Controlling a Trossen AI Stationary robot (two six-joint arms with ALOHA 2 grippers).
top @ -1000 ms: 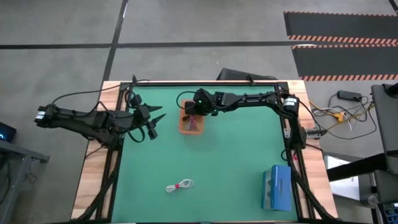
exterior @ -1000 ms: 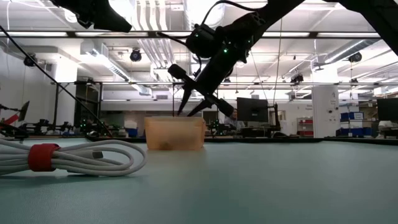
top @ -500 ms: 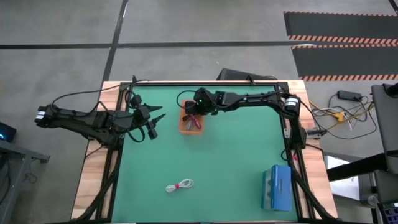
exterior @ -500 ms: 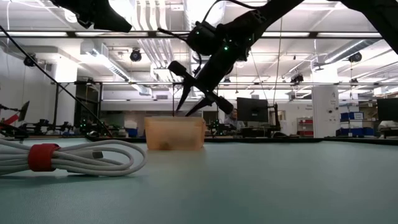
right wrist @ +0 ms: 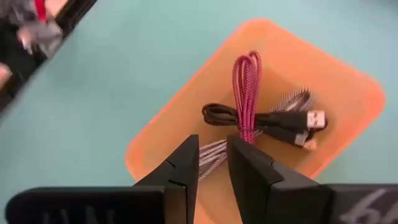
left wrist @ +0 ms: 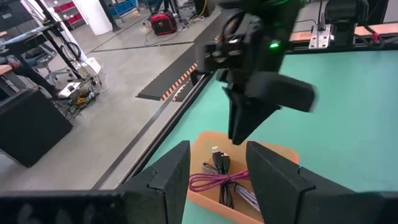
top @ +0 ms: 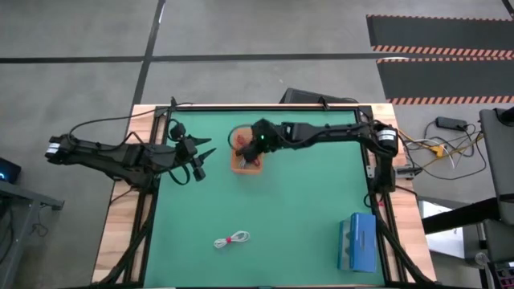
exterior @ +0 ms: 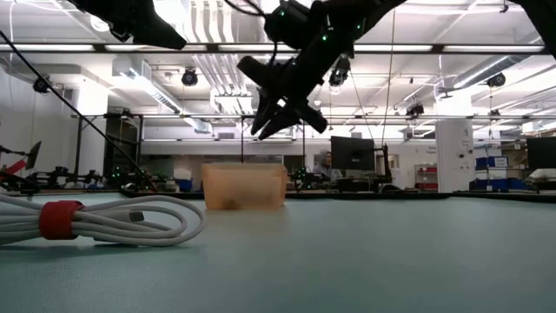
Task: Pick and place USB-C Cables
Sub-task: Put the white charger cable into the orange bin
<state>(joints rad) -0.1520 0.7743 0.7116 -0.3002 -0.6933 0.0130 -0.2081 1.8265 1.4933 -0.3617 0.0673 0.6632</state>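
Left gripper (top: 197, 157): waits at the desk's left edge, fingers apart, unchanged.
White cable (top: 232, 239): alone on the green desk (top: 305, 217), well apart from the bin; unmoved.
Orange bin (top: 246, 162): holds the black (right wrist: 227, 114), dark red (right wrist: 247, 93) and grey (right wrist: 211, 152) cables.
Right gripper (exterior: 280, 122): has risen clear above the bin, fingers nearly together, empty; drop-off appears done, white cable likely next.
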